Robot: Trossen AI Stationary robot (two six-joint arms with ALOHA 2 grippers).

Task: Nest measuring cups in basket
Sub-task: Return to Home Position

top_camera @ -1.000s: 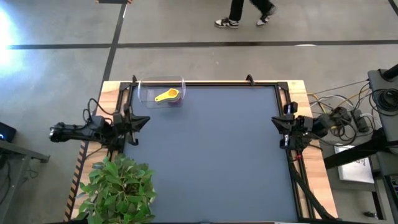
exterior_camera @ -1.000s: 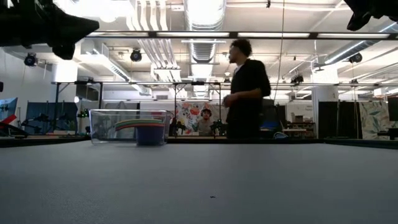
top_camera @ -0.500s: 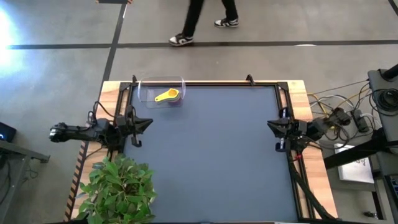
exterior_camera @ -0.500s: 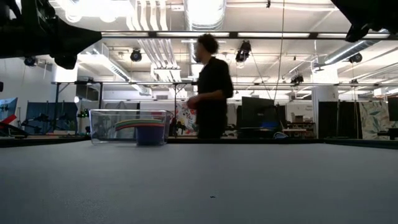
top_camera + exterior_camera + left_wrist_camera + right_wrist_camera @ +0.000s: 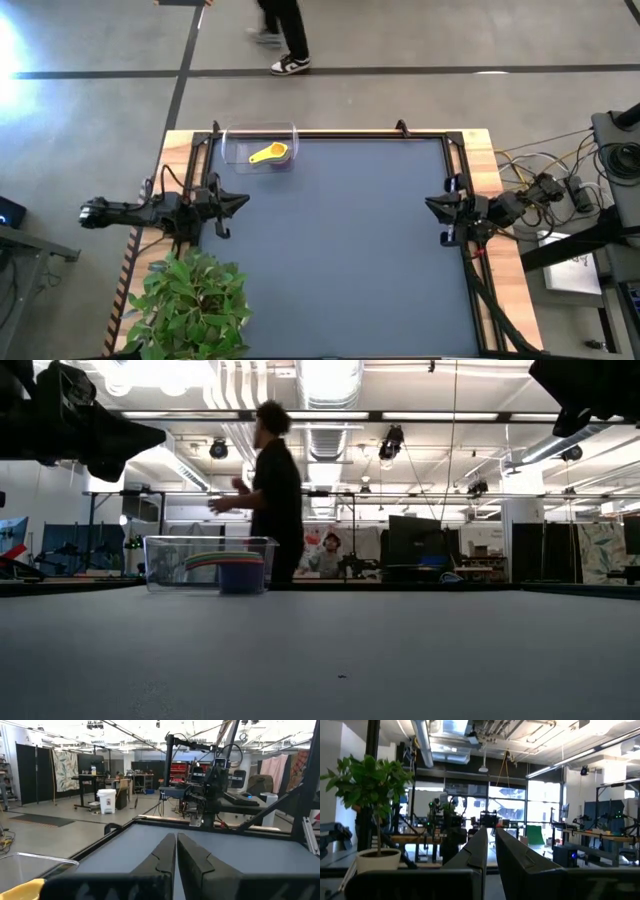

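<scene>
The nested measuring cups [image 5: 268,153], yellow uppermost, sit in the basket [image 5: 232,150] at a corner of the surface [image 5: 340,250]. The left hand [image 5: 241,200] and right hand [image 5: 430,205] hang at opposite edges, both narrowed to a slit and empty. Homing needs only a slow descent. The plant [image 5: 190,295] seems close to the left arm, and a person [image 5: 285,35] walks beyond.

- A person [image 5: 288,30] is walking off the high view's top edge, with only the legs showing.
- Seen from above, the yellow plastic measuring cup [image 5: 268,153] is hiding the other nested cups [image 5: 240,564].
</scene>
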